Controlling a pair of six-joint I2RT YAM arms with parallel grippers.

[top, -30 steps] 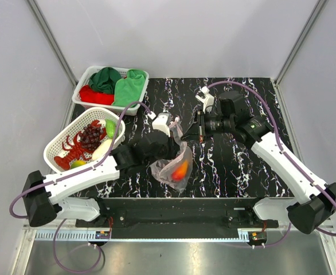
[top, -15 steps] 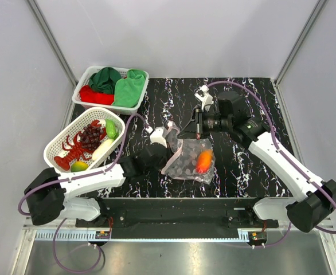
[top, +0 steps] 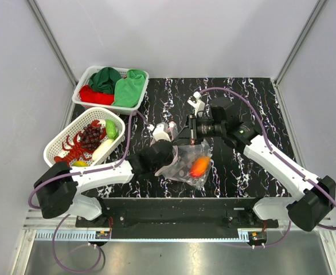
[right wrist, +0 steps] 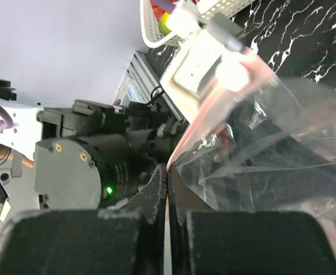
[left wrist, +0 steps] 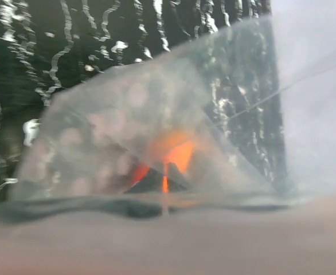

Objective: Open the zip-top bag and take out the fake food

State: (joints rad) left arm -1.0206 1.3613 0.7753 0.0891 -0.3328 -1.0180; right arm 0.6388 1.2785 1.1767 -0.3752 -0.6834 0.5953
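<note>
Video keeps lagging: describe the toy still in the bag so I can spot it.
On the black marbled table, a clear bag sits between the two arms. Inside its right side is the toy: an orange-red fruit, the only one in plastic rather than the toy basket.

Left arm (top: 96,176) and right arm (top: 274,160): white link shells, black joints and bases, a purple cable (top: 219,89) along each. The right gripper (right wrist: 167,172) has matte black fingers (right wrist: 151,197); a black housing (right wrist: 79,172) bears a green light (right wrist: 108,189).
</note>
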